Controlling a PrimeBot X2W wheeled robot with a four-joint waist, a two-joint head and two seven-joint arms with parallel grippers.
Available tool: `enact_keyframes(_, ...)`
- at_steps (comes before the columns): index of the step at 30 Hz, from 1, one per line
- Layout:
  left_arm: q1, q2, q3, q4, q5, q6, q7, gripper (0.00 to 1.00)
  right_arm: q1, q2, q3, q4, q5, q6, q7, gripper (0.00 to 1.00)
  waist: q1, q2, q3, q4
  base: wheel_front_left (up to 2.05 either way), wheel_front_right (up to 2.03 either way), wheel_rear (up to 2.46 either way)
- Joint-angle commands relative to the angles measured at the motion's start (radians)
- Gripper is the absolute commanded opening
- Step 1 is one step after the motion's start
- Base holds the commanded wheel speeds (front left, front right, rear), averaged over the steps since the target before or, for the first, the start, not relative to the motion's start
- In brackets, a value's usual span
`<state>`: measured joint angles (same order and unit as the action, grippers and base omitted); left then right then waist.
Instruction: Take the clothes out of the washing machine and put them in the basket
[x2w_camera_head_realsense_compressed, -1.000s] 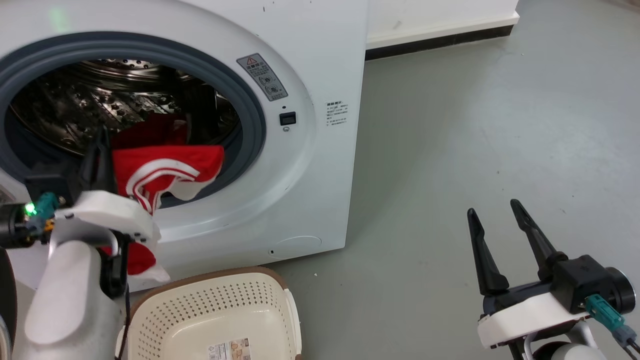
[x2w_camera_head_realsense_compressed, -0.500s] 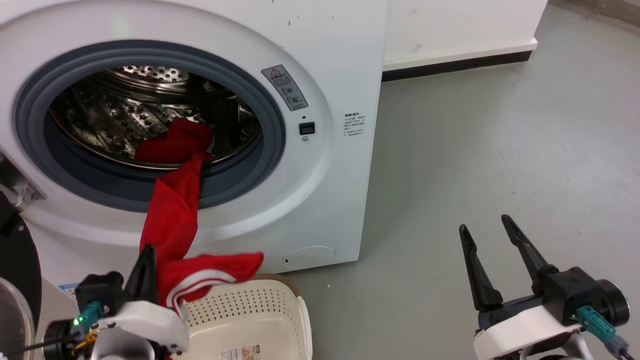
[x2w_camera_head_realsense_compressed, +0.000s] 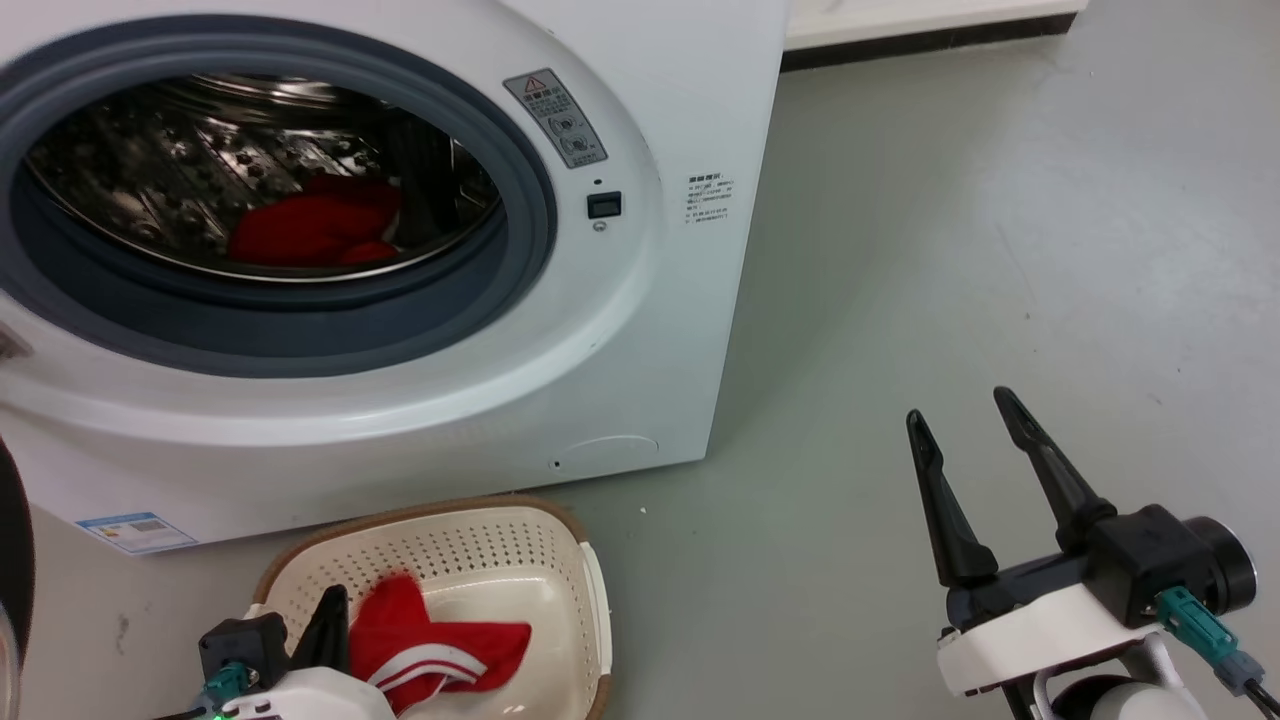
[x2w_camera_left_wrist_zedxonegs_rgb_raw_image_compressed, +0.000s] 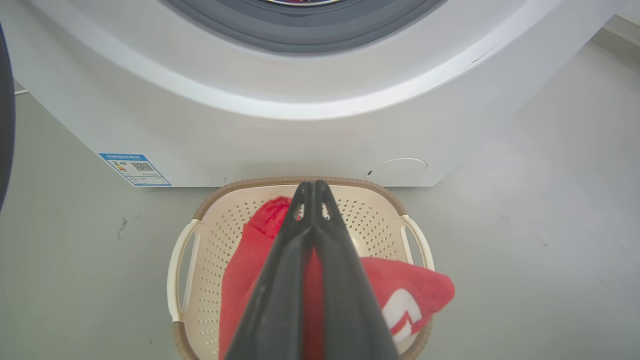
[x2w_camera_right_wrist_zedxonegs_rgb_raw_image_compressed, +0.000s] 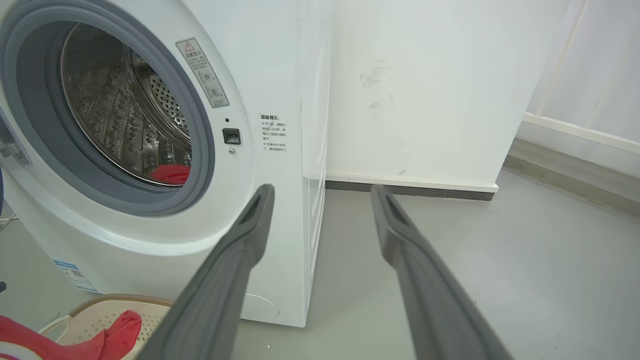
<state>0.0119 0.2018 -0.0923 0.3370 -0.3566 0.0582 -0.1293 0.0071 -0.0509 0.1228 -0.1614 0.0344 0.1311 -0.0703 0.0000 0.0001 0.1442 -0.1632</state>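
A red garment (x2w_camera_head_realsense_compressed: 440, 650) with white stripe trim lies in the cream basket (x2w_camera_head_realsense_compressed: 420, 508), its striped end hanging from my left gripper. My left gripper (x2w_camera_left_wrist_zedxonegs_rgb_raw_image_compressed: 312, 192) hangs above the basket, jaws pressed together on that red fabric. The basket sits on the grey floor (x2w_camera_head_realsense_compressed: 900, 250), just in front of the white washing machine (x2w_camera_head_realsense_compressed: 640, 330). A second red garment (x2w_camera_head_realsense_compressed: 310, 225) lies in its steel drum (x2w_camera_head_realsense_compressed: 200, 170). My right gripper (x2w_camera_head_realsense_compressed: 960, 408) hovers well apart to the right, jaws spread wide.

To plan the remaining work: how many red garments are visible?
2. One red garment is in the basket, pinched by the left gripper; the other red garment lies inside the washing machine. More may be hidden there.
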Motion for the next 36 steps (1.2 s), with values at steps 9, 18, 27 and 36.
enact_keyframes(9,-0.21,0.04,0.037,0.244,-0.023,-0.023,-0.064,0.0,-0.091,0.002,0.013,-0.029,0.014,-0.001,-0.032,1.0,0.0,-0.0001,0.237,-0.108,0.0,0.0,0.0)
enact_keyframes(18,-0.405,0.09,0.054,0.513,-0.037,-0.047,-0.078,0.0,-0.149,0.002,0.033,-0.04,0.035,-0.001,-0.072,1.0,0.0,-0.0001,0.408,-0.176,0.0,0.0,0.0)
enact_keyframes(27,-0.554,0.113,0.037,0.745,-0.043,-0.084,-0.046,0.0,-0.191,0.002,0.054,-0.03,0.049,-0.001,-0.102,1.0,0.0,-0.0001,0.528,-0.203,0.0,0.0,0.0)
enact_keyframes(36,-0.637,0.123,0.024,0.901,-0.059,-0.106,0.027,0.0,-0.219,0.001,0.065,-0.018,0.059,-0.001,-0.127,1.0,0.0,-0.0001,0.587,-0.227,0.0,0.0,0.0)
